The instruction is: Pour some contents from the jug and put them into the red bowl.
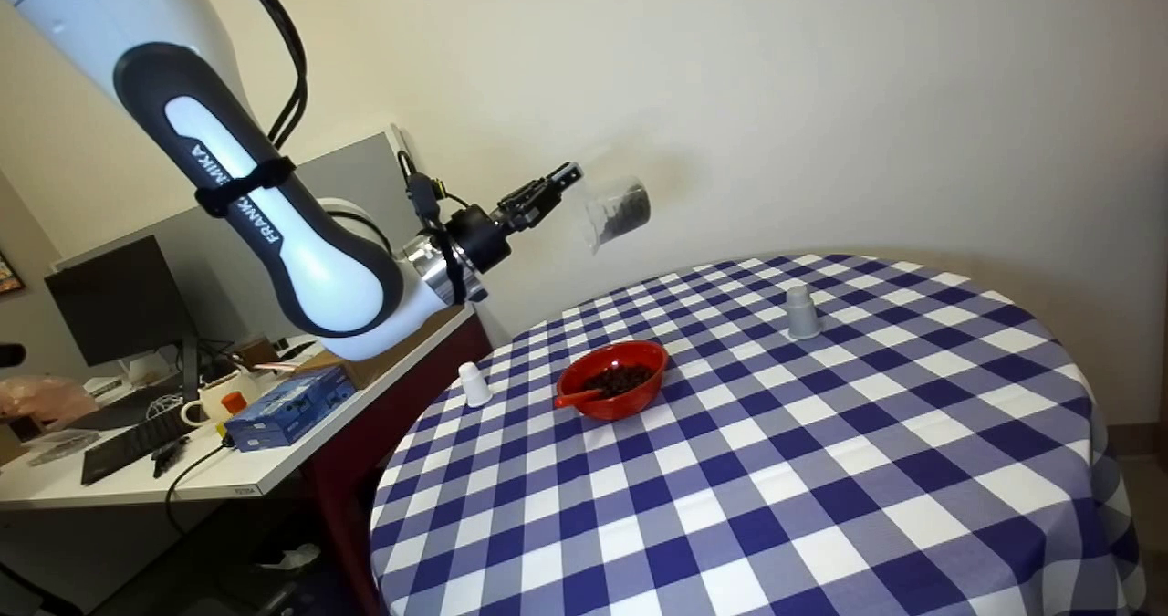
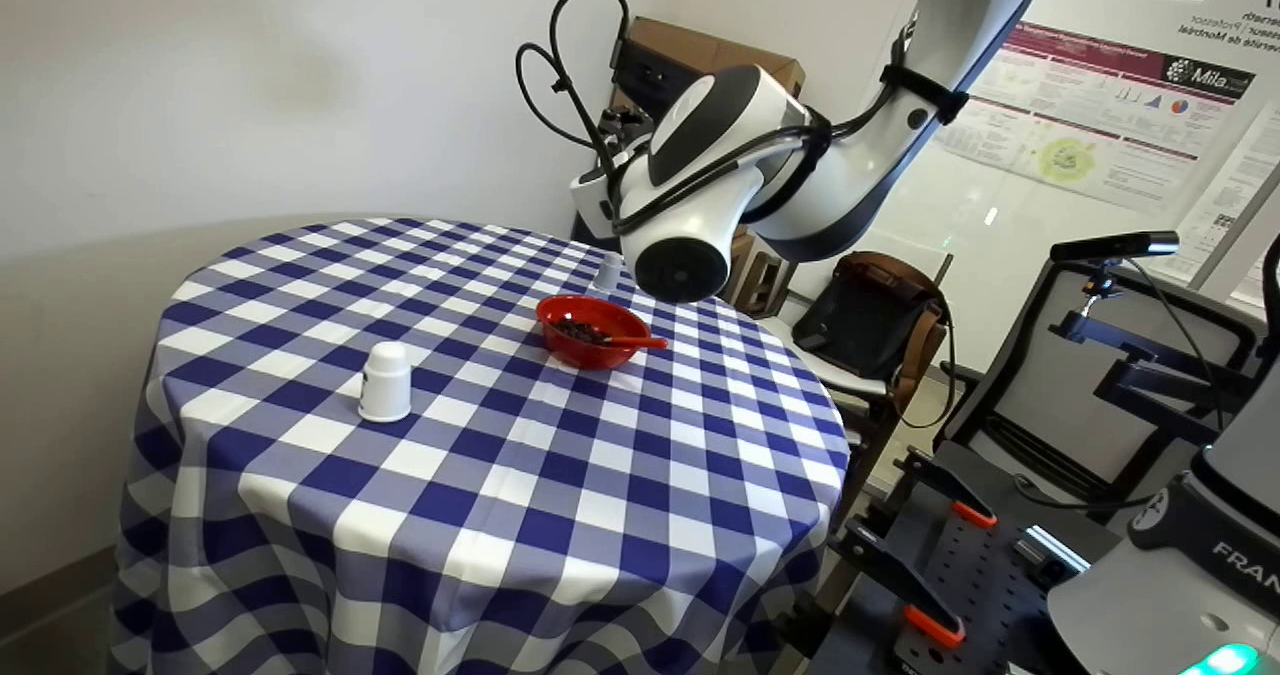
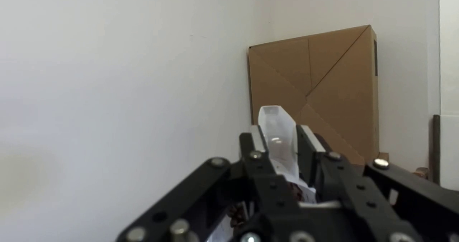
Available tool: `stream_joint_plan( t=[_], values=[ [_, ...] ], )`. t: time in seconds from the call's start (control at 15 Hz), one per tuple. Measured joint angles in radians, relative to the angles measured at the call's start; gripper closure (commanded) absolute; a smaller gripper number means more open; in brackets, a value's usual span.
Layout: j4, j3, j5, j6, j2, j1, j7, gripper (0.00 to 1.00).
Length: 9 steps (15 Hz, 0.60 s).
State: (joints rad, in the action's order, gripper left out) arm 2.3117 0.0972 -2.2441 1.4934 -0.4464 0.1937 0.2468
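Observation:
My gripper (image 1: pixel 568 175) is shut on the handle of the translucent jug (image 1: pixel 620 213), high above the table. The jug is tilted well over, with dark contents gathered toward its right end in that exterior view. In the wrist view, the pale jug handle (image 3: pixel 279 141) sits between the fingers (image 3: pixel 281 138), and reddish-brown pieces show below through gaps. The red bowl (image 1: pixel 625 406) stands on the table, below the jug in the picture, with dark pieces and a red spoon in it. The bowl also shows in an exterior view (image 2: pixel 590 355), where the arm hides the jug and fingers.
A round table with a checked cloth (image 1: pixel 776 484) bears a grey-white cup-like object (image 1: pixel 803 313) and a smaller white one (image 1: pixel 474 384). A desk with a blue box (image 1: pixel 290 406) and a monitor stands beside it. A cardboard box (image 3: pixel 322 88) stands by the wall.

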Motion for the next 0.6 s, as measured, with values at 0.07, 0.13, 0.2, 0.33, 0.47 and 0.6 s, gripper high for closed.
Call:
stream_joint_plan(
  t=[0.07, 0.13, 0.2, 0.33, 0.47, 0.6],
  values=[
    [0.005, 0.0, -0.007, -0.007, -0.001, 0.0, -0.003, 0.88],
    [0.009, 0.0, -0.015, -0.014, -0.003, 0.0, -0.007, 0.88],
    [0.013, 0.0, -0.022, -0.022, -0.005, 0.0, -0.01, 0.88],
    [0.019, -0.001, -0.032, -0.034, -0.008, 0.0, -0.016, 0.88],
    [0.023, -0.002, -0.046, -0.046, -0.012, -0.001, -0.024, 0.88],
    [0.026, -0.005, -0.059, -0.057, -0.018, -0.002, -0.032, 0.88]
  ],
)
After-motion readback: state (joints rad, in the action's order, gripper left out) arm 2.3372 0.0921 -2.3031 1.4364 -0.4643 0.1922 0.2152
